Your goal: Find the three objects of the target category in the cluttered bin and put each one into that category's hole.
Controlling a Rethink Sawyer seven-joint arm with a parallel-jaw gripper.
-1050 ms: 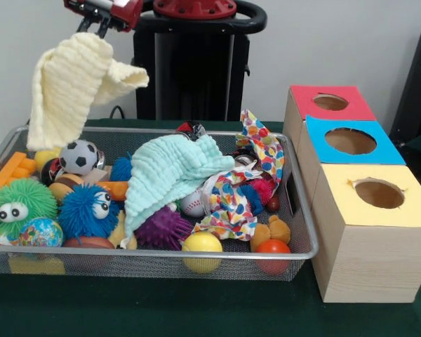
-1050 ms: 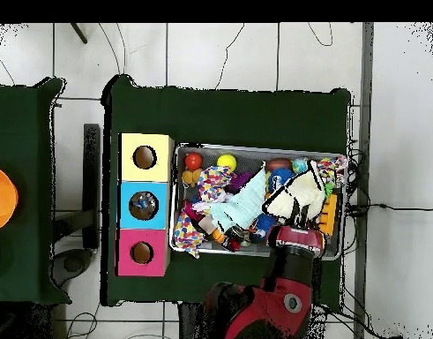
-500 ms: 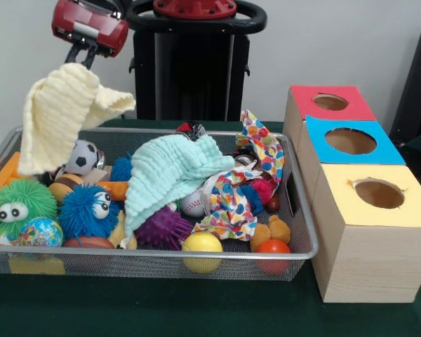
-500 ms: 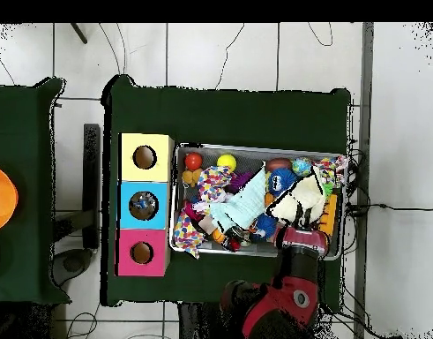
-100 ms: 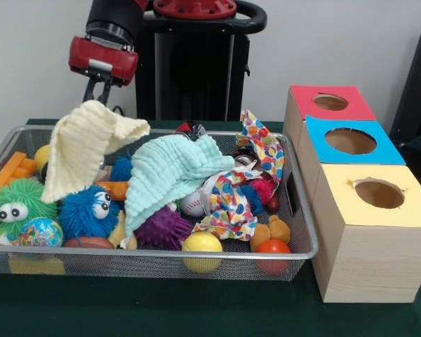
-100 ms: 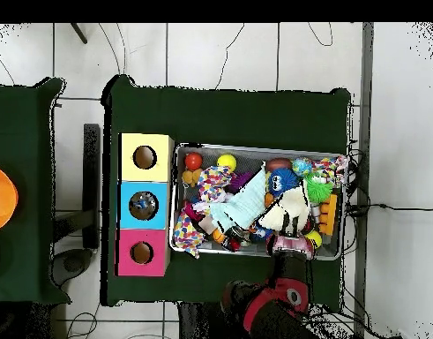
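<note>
Now gripper (image 5: 98,92) holds yellow cloth (image 5: 84,144) (drooping) over bin (image 5: 295,210).

The dark green tabletop (image 5: 161,309) carries two things directly. There's the wire mesh bin (image 5: 196,261), sitting flat and packed with toys and cloths. Right beside the bin, at its short end, runs a row of three wooden boxes, each with a round hole on top: the yellow-topped box (image 5: 368,239), the blue-topped box (image 5: 347,144) and the red-topped box (image 5: 328,102), touching one another in line.
</note>
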